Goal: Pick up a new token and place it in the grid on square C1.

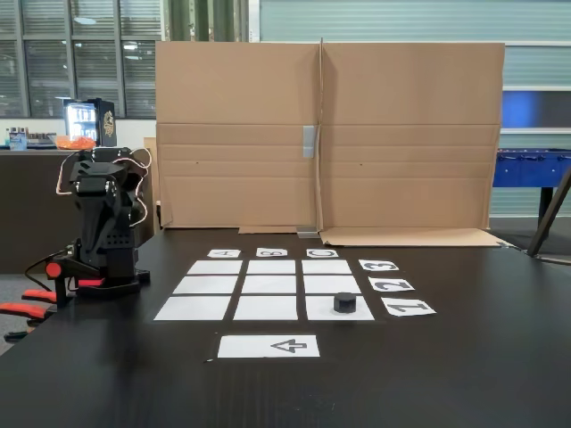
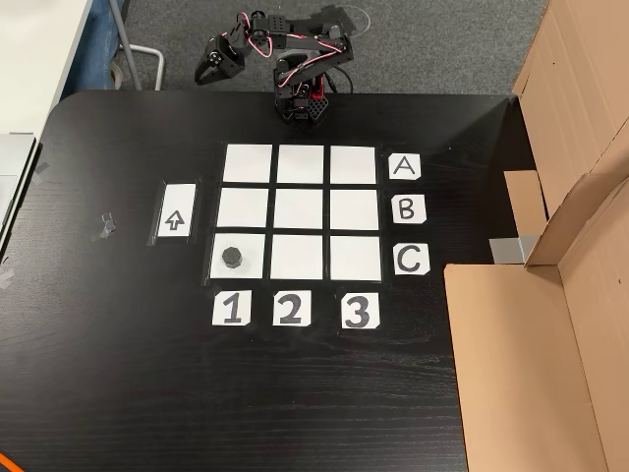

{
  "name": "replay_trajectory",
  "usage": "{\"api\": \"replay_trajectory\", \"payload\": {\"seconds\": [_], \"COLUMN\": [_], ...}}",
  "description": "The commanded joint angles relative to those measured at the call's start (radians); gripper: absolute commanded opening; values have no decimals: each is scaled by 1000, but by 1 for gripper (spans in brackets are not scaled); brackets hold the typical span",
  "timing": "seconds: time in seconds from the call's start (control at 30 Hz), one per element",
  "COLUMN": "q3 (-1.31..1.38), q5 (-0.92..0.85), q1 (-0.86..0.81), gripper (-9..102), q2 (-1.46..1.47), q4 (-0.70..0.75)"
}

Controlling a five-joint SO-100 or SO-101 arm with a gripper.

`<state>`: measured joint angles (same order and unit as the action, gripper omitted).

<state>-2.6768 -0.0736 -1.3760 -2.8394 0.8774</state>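
Since the arm is sitting folded up over its base at the table's edge, well apart from the paper squares, the gripper is just hanging out past the table in the other view, and its fingers are pressed together. Nothing is sitting between them as far as I'm seeing. Moving outward, the grid is lying flat in front of the base, and the token is already resting upright on square C1, the corner cell lining up with the C and 1 labels, a bit toward the arrow sheet side. My guess is that the puck is handling as light, stiff and fairly smooth, so pinching it across its round sides, coming straight down, is looking like the sensible hold. The paper underneath is probably sliding easily if nudged.
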Motion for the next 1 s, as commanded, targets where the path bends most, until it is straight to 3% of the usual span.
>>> {"api": "replay_trajectory", "payload": {"seconds": [0.0, 0.6, 0.97], "q3": [-48, -299, -296], "q5": [-21, -72, -89], "q1": [-2, -26, -52], "gripper": [-1, -1, -1], "q2": [-135, -472, -485], "q4": [80, 179, 229]}}
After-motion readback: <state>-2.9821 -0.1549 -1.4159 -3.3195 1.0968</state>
